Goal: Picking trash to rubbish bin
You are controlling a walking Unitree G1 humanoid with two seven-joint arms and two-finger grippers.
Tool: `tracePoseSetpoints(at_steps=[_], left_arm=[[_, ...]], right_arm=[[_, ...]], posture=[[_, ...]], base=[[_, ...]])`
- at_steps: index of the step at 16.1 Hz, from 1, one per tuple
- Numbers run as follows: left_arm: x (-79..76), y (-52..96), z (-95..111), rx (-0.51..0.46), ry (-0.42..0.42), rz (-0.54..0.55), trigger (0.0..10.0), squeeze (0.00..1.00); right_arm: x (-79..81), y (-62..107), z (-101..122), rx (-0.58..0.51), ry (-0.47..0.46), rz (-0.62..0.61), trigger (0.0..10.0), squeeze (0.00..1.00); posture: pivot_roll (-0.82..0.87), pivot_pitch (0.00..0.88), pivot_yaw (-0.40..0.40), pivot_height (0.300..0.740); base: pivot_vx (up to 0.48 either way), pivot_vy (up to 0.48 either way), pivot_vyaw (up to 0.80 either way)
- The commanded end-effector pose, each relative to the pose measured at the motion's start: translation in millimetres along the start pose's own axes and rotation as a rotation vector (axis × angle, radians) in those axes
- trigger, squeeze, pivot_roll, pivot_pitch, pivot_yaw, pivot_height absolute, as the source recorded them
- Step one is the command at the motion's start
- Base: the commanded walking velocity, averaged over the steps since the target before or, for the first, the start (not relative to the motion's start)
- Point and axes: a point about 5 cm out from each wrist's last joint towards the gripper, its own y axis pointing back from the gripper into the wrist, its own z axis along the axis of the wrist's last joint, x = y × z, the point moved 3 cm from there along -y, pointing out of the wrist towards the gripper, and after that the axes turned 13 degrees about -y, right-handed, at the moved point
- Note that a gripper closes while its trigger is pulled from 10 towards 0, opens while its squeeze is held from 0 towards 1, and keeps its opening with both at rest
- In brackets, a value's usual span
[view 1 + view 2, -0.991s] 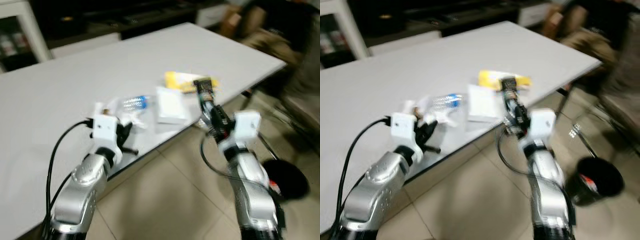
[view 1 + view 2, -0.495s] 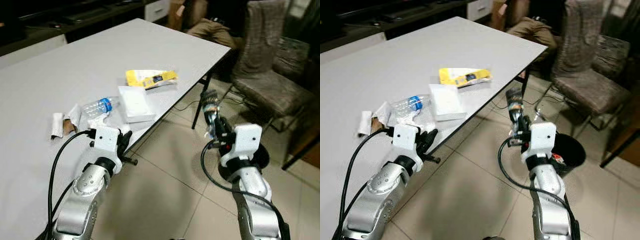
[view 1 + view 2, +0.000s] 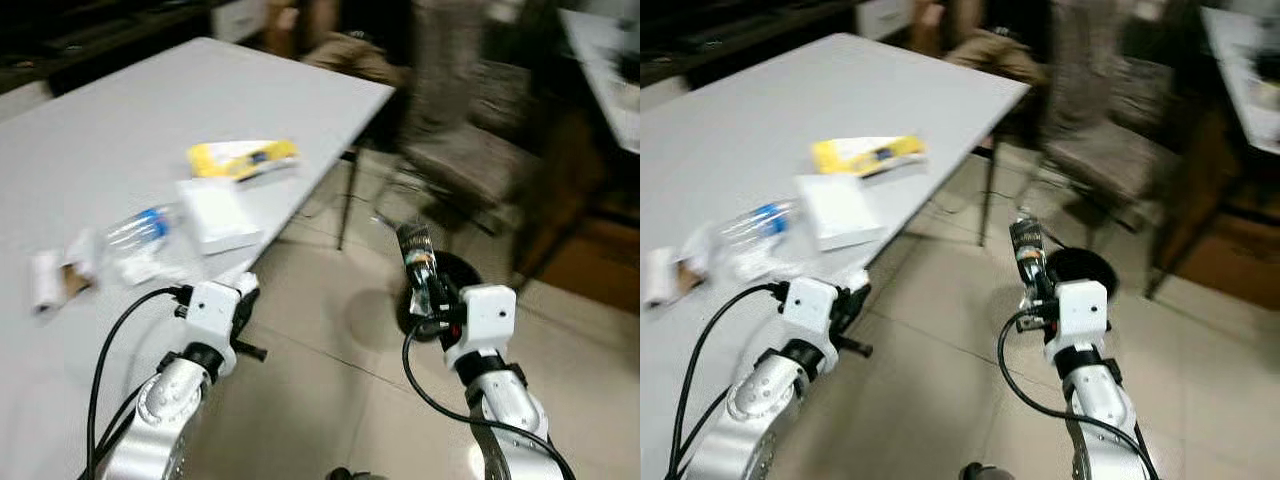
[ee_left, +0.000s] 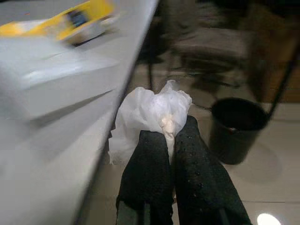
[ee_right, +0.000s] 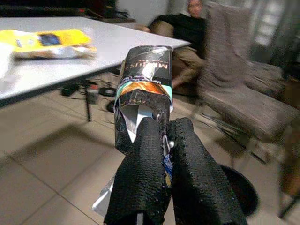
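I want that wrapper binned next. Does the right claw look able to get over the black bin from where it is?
Probably yes: the right claw, shut on the dark wrapper, hangs over open floor beside the black bin, with nothing between them.

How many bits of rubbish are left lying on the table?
5, from what shows: a yellow packet farthest along, a white box beside it, a plastic bottle next, a crumpled wrapper nearest the robot, and a torn white-and-brown roll at the left. Blur may hide smaller scraps.
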Motion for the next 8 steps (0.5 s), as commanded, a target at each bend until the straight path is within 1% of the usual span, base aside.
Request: tracePoseSetpoints(at_steps=[1, 3, 4, 6, 8], left_arm=[[-5.6, -0.7, 3, -0.026, -0.006, -0.026, 10.0, 0.00], [-7.7, -1.1, 8, -0.055, 0.000, -0.036, 10.0, 0.00], [-8.5, -2.0, 17, -0.102, -0.010, -0.036, 10.0, 0.00], [-9.4, -2.9, 22, -0.137, -0.023, -0.046, 10.0, 0.00], [-10.0, -3.4, 25, -0.152, -0.064, -0.068, 10.0, 0.00]], right_arm=[[-2.9, 2.1, 4, -0.010, 0.014, -0.013, 10.0, 0.00], [-3.4, 3.5, 5, -0.014, 0.018, -0.020, 10.0, 0.00], [-4.4, 5.1, 5, -0.016, 0.026, -0.024, 10.0, 0.00], [-5.8, 7.2, 4, -0.014, 0.025, -0.031, 10.0, 0.00], [-3.4, 9.0, 2, -0.010, 0.021, -0.025, 10.0, 0.00]], posture=[[-0.03, 0.000, -0.040, 0.740], [-0.05, 0.000, -0.034, 0.740], [-0.05, 0.000, -0.033, 0.740], [-0.05, 0.000, -0.036, 0.740], [-0.05, 0.000, -0.031, 0.740]], base=[[0.000, 0.000, -0.80], [0.000, 0.000, -0.80], [0.000, 0.000, -0.80], [0.000, 0.000, -0.80], [0.000, 0.000, -0.80]])
